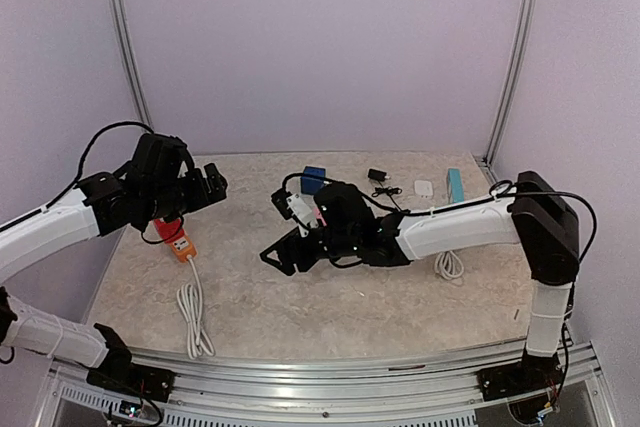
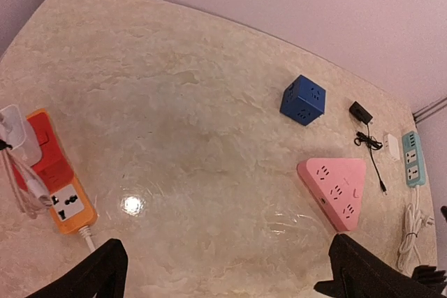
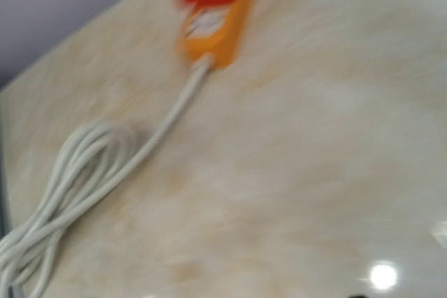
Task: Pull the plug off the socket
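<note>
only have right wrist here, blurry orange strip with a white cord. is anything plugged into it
observer: Yes. The left wrist view shows a white plug at the red end of the orange strip, and it appears to be plugged in.
operator: is the left tool on it
observer: No. The left tool is open and holds nothing. It is well apart from the plug.
operator: any other sockets around
observer: Three more. A blue cube, a pink triangular socket and a teal strip lie further right in the left wrist view.
</note>
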Controlling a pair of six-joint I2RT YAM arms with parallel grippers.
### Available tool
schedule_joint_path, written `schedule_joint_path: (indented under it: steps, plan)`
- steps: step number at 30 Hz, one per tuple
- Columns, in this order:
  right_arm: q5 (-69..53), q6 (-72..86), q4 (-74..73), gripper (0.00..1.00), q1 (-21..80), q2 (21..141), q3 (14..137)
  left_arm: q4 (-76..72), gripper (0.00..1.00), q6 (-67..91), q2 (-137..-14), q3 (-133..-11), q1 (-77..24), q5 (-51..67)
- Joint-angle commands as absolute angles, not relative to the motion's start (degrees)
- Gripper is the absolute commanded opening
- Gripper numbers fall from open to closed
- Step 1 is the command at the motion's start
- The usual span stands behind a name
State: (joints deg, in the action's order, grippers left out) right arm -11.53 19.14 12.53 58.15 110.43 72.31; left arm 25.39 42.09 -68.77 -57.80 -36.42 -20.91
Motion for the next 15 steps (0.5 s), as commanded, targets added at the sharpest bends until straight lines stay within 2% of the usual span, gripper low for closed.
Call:
schedule_joint_path:
  steps: [1, 4, 9, 15]
  plan:
    - [-8.9, 20.6, 8.3, 0.75, 64.8, 118.3, 80.3, 33.5, 0.99, 46.6, -57.9, -54.8, -35.9, -28.4]
    - [-9.7, 21.1, 6.8, 0.72, 67.8, 123.1, 86.6, 36.6, 0.99, 47.2, -51.1, -53.9, -35.2, -30.2]
    - [-11.6, 22.7, 6.8, 0.68, 71.7, 128.3, 91.2, 40.3, 0.99, 47.7, -46.4, -53.6, -34.4, -31.1]
    - [-11.0, 24.9, 5.3, 0.7, 75.2, 133.1, 96.2, 41.1, 0.99, 48.2, -45.4, -51.9, -34.4, -30.5]
